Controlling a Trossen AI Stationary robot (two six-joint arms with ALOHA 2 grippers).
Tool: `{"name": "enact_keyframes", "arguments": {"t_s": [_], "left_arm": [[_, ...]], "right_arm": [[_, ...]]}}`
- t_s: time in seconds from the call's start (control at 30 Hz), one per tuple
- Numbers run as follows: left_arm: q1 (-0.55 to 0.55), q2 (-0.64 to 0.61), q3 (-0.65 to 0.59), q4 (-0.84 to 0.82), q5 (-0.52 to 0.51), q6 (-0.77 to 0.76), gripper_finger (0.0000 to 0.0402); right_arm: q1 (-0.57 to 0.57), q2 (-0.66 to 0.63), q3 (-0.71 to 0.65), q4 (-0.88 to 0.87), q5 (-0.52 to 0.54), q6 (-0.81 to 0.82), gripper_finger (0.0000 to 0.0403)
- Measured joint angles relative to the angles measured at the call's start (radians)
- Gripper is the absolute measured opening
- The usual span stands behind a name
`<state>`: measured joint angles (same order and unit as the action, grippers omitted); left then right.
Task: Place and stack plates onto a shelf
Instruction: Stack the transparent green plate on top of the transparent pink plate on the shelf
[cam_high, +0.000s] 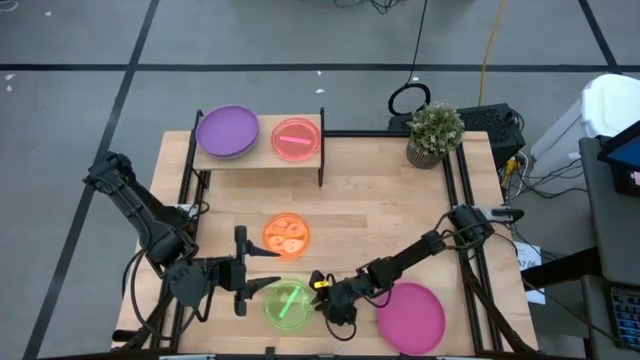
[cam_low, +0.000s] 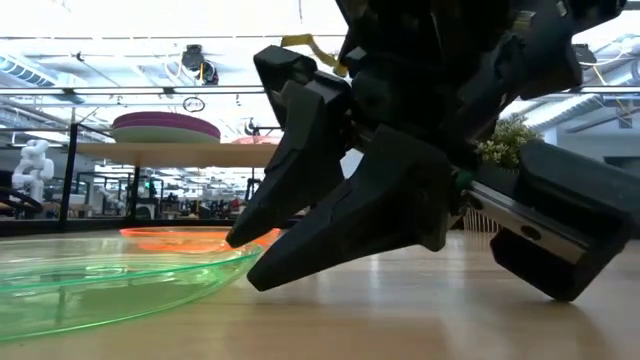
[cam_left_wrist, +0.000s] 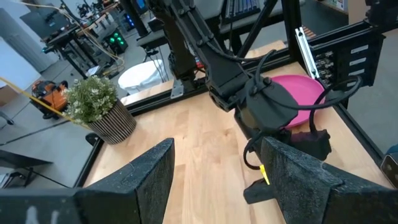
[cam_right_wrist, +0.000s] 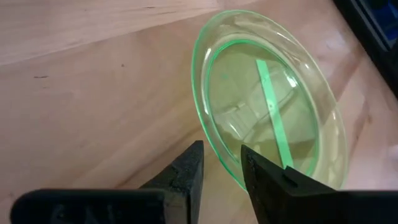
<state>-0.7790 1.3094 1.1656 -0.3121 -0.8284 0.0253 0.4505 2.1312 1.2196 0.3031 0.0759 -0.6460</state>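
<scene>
A translucent green plate (cam_high: 287, 306) lies flat on the table near its front edge. My right gripper (cam_right_wrist: 222, 163) is at the plate's right rim, closing on it. An orange plate (cam_high: 286, 235) lies on the table just beyond it, and a magenta plate (cam_high: 412, 315) lies at the front right. The shelf (cam_high: 258, 160) at the far left carries purple plates (cam_high: 227, 131) and a red-pink plate (cam_high: 296, 138). My left gripper (cam_high: 268, 270) hovers open above the table, left of the green plate, holding nothing. My right gripper has the green plate's right-hand rim (cam_right_wrist: 225, 169) between its two fingers, one finger over the rim on the plate's inner side and the other outside it, low at the table. The fingers slant down from the table's right. The plate still lies flat on the table.
A potted plant (cam_high: 435, 133) stands at the far right corner. Black frame rails run along the table's left and right sides. Bare wood lies between the shelf and the orange plate.
</scene>
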Motion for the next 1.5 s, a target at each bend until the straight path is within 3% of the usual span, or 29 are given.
{"name": "enact_keyframes", "arguments": {"t_s": [0.4,0.6,1.07,1.5], "left_arm": [[0.008,0.000,0.000,-0.001,0.000,-0.002,0.0246],[0.008,0.000,0.000,-0.004,0.000,-0.004,0.0246],[0.008,0.000,0.000,-0.006,0.000,-0.008,0.0246],[0.008,0.000,0.000,-0.006,-0.011,0.025,0.0246]], "right_arm": [[-0.018,0.024,-0.001,0.020,-0.036,0.009,0.0006],[-0.008,0.004,-0.003,0.025,-0.019,0.019,0.0001],[0.058,-0.251,-0.005,-0.196,0.320,0.026,0.0000],[-0.053,-0.490,-0.003,-0.398,0.395,-0.072,0.0000]]}}
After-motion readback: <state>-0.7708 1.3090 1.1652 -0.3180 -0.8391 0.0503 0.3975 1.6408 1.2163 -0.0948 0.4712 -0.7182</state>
